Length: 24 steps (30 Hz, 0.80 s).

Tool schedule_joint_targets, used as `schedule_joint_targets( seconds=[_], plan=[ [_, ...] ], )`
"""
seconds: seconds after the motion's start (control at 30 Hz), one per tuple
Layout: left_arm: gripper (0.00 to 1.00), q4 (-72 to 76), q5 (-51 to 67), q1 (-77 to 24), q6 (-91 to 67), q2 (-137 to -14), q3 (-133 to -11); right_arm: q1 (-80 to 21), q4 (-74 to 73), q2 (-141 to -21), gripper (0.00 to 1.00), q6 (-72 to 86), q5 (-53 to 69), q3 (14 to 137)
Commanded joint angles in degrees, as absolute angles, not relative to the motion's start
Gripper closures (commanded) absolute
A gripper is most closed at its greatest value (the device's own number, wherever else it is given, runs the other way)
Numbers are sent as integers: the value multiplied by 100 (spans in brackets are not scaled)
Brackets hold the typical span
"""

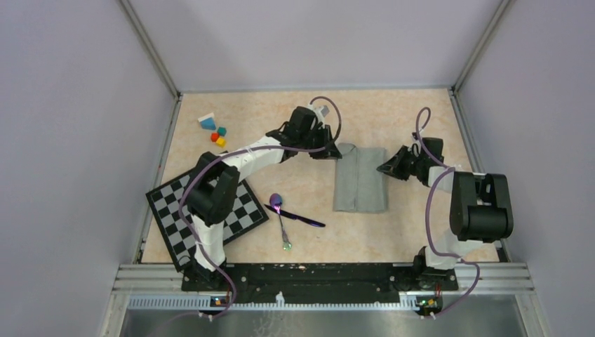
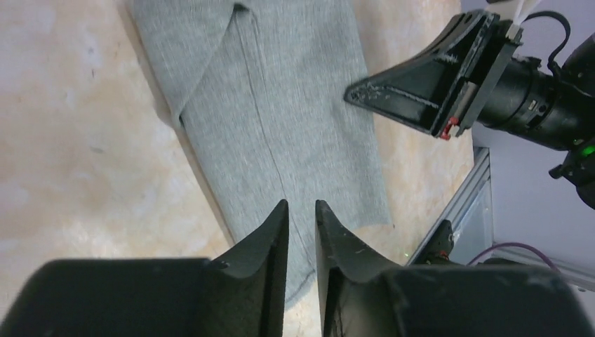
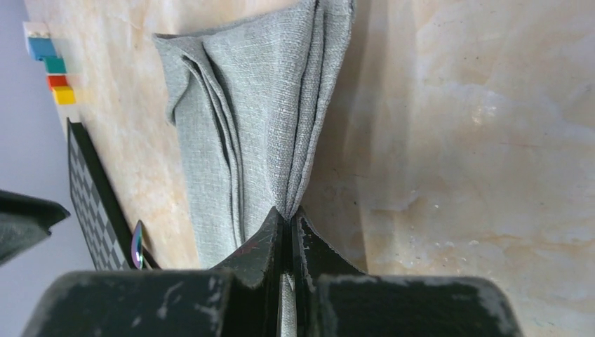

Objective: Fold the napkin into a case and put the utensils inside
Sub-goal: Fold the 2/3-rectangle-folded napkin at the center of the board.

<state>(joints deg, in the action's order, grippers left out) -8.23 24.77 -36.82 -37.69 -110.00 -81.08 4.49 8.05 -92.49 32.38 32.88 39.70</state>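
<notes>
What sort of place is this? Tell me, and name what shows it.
Probably a robotics lab test cell: two robot arms bolted to a metal rail at a table edge, plain walls enclosing it, and practice props, a checkered board and coloured blocks.

Grey-green napkin point(image 1: 360, 179) lies flat, folded into a long, layered strip. The shiny purple spoon point(image 1: 281, 221) and dark stick point(image 1: 298, 217) lie crossed at its 9 o'clock, apart from it.

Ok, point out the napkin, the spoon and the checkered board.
napkin point(image 1: 360, 179), top external view, middle of the folded cloth.
spoon point(image 1: 276, 201), top external view, on its bowl.
checkered board point(image 1: 244, 213), top external view, bare right part.
</notes>
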Motion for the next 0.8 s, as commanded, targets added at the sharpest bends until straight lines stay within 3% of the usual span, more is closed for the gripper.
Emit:
schedule_joint_targets(
  seconds=[0.0, 0.3, 0.77],
  plan=[
    [81, -43, 2766, -3696, -3790, -11655, -8572, 415, 574, -9354, 100, 2893, 3140, 4306],
    [99, 327, 2730, -3696, -3877, -12847, -9244, 262, 133, -9317, 100, 2759, 2838, 4684],
    [100, 133, 2541, -3687, -3756, -13262, -9195, -1140, -763, -9356, 100, 3206, 1545, 5501]
  ],
)
